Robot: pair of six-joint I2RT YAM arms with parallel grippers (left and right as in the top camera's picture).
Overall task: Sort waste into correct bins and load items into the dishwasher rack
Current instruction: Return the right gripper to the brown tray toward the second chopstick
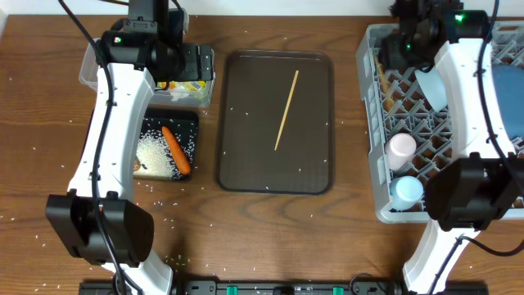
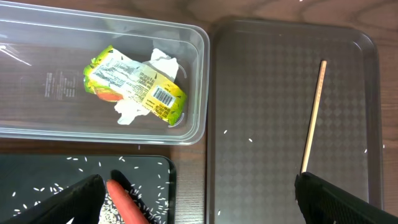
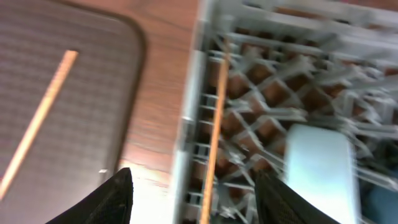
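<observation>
The clear tub (image 2: 193, 81) holds the yellow-green wrapper (image 2: 134, 81) and the crumpled tissue (image 2: 163, 62). The black tray (image 1: 190, 121) below it holds white rice (image 1: 155, 152) and the orange carrot (image 1: 175, 150); the carrot also shows in the left wrist view (image 2: 124, 208). My left gripper (image 2: 199, 205) is open and empty above the tub's near edge. One chopstick (image 1: 286, 111) lies on the brown tray (image 1: 246, 172). My right gripper (image 3: 189, 180) is open over the grey rack's (image 1: 370, 98) left edge, with the other chopstick (image 3: 214, 124) lying in the rack between its fingers, not gripped.
The rack also holds a pink cup (image 1: 401, 147), a light-blue cup (image 1: 407, 191), a pale bowl (image 1: 434, 86) and a large blue bowl (image 1: 509, 102). Loose rice grains (image 1: 164, 220) are scattered on the wooden table around the black tray.
</observation>
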